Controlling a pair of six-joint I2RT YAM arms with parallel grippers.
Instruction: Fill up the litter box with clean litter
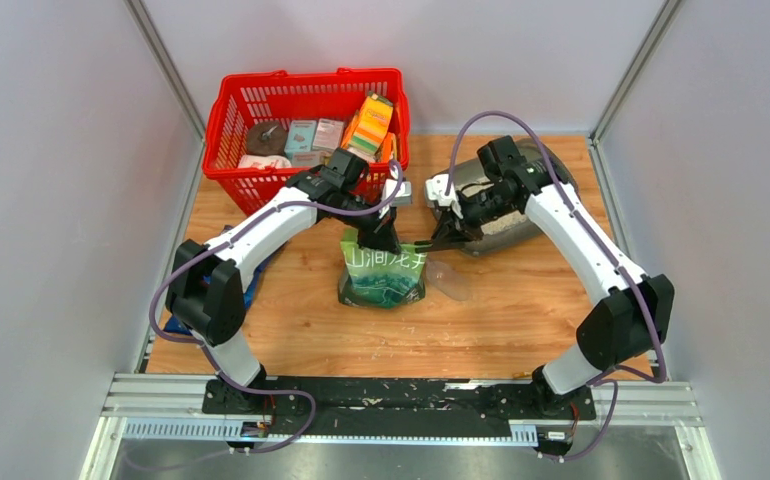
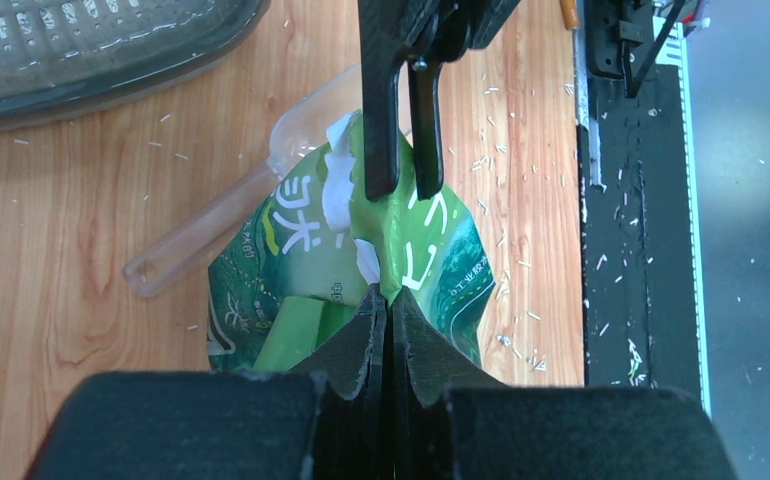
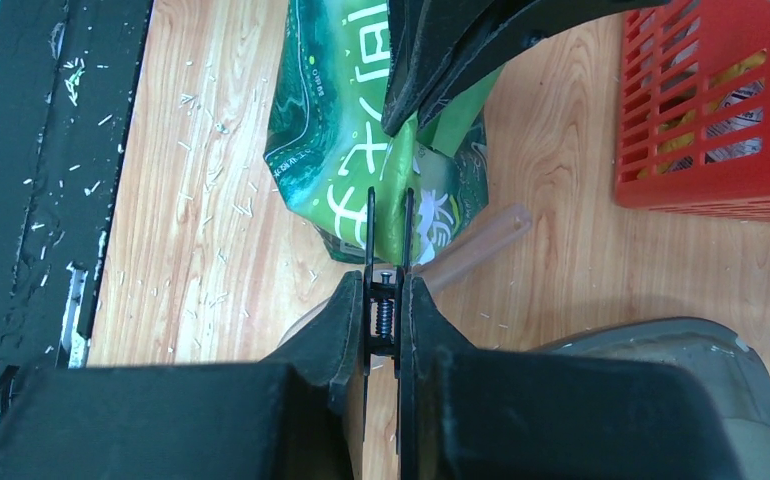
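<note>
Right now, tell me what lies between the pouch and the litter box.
A clear scoop lies flat on the table between the pouch and the litter box. Only the left gripper pinches the pouch's top; lifted, it would likely clear the scoop.

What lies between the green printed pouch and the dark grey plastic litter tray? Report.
A clear plastic scoop, beside the pouch, in the left wrist view.

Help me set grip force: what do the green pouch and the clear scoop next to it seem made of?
Green pouch: thin flexible plastic film, glossy, since it creases and shines. Scoop: translucent, probably rigid plastic; wood grain shows through.
</note>
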